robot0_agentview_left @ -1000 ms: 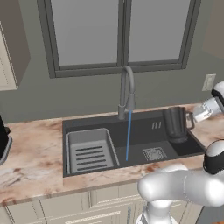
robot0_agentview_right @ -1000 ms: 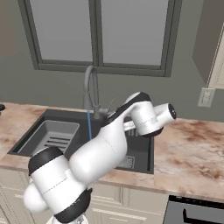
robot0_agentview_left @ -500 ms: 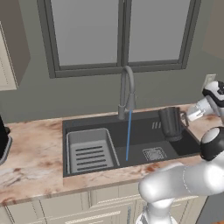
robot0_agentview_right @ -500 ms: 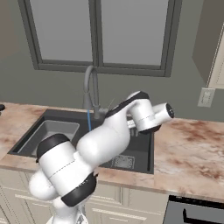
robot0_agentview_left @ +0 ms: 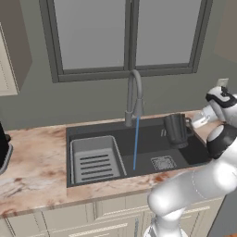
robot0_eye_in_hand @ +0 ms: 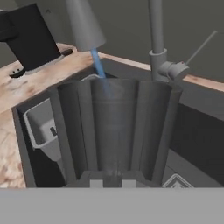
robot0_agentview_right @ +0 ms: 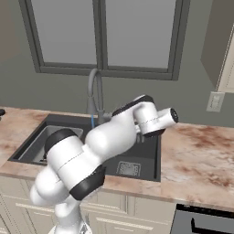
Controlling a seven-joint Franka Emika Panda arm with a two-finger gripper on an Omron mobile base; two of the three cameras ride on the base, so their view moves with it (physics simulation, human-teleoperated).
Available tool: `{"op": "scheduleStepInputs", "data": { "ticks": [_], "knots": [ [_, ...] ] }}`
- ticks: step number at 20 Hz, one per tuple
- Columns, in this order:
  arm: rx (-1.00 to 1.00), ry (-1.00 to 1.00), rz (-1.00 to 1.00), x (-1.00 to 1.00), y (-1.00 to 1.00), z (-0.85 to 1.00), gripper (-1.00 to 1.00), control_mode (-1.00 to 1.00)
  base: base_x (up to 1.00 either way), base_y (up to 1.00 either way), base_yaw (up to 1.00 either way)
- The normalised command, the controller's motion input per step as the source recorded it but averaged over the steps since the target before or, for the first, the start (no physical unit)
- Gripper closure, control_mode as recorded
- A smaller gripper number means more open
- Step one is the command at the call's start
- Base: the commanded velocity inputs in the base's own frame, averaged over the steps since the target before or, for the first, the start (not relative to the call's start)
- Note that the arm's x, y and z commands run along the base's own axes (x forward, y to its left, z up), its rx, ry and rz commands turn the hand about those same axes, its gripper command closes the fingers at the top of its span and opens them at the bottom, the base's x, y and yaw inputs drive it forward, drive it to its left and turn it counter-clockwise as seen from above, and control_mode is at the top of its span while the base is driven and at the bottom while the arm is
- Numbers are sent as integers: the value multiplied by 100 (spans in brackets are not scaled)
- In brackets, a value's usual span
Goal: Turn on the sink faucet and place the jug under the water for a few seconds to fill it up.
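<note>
The dark translucent jug (robot0_agentview_left: 176,130) hangs upright over the right part of the sink (robot0_agentview_left: 83,132), with my gripper (robot0_agentview_left: 190,124) shut on its handle side. The grey gooseneck sink faucet (robot0_agentview_left: 134,97) runs, and a thin blue stream of water (robot0_agentview_left: 135,143) falls to the basin floor left of the jug, clear of it. In the hand view the jug (robot0_eye_in_hand: 116,131) stands close in front, with the spray head (robot0_eye_in_hand: 85,26) and the water (robot0_eye_in_hand: 98,65) beyond its rim. In the right base view my arm covers the jug; the faucet (robot0_agentview_right: 95,96) rises behind it.
A slatted rack insert (robot0_agentview_left: 95,159) fills the sink's left side, and a drain grate (robot0_agentview_left: 163,163) lies right of the stream. A black coffee machine (robot0_eye_in_hand: 30,37) stands on the marble counter (robot0_agentview_left: 32,162) to the left. A wall outlet (robot0_agentview_right: 214,101) is at the right.
My gripper has carried the jug a little to the left over the sink, closer to the stream. The water keeps running.
</note>
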Motion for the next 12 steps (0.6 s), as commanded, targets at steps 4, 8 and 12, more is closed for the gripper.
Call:
{"op": "scheduleStepInputs", "data": {
  "ticks": [4,8,12],
  "knots": [
    [-6,0,1,34,30,-7,100,-100,0,0,0],
    [-8,0,2,24,36,-11,100,-100,0,0,0],
    [-6,-1,2,6,33,-4,100,-100,0,0,0]
  ]
}}
